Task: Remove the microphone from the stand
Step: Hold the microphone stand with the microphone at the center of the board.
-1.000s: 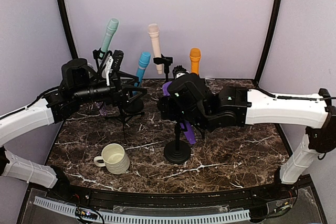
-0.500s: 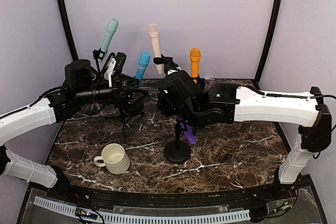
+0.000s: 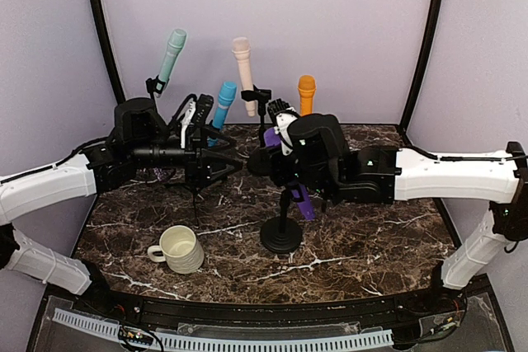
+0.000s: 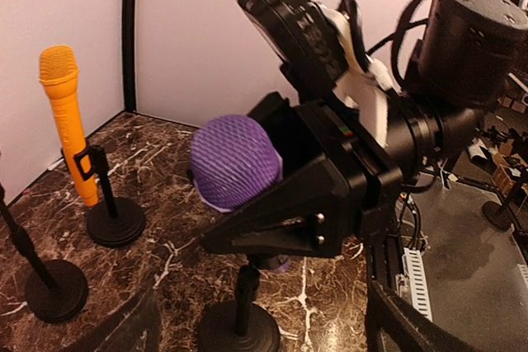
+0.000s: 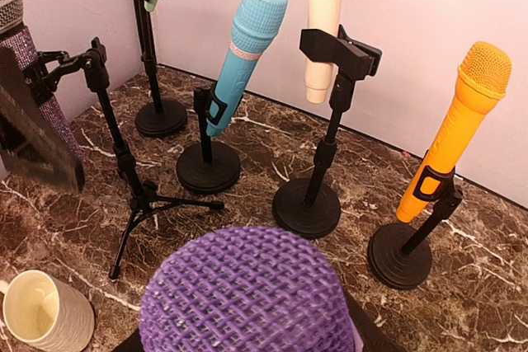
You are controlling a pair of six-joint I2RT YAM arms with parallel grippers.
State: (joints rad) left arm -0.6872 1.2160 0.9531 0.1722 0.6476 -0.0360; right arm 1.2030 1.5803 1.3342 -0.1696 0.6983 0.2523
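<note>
One purple microphone point(image 3: 298, 200) sits in its stand point(image 3: 280, 235) mid-table, with the right gripper point(image 3: 272, 144) straddling it. I cannot tell whether its jaws clamp it. The left gripper point(image 3: 221, 161) hangs near it, jaws spread. Five other microphones point(image 3: 306, 92) line the marble table's point(image 3: 371, 237) far edge. One mug point(image 3: 179, 249) is near the front-left corner.

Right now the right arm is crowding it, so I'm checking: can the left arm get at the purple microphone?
Reach, probably yes; grip, doubtful: the left gripper, jaws open, faces the purple microphone, but the right gripper flanks its head.
</note>
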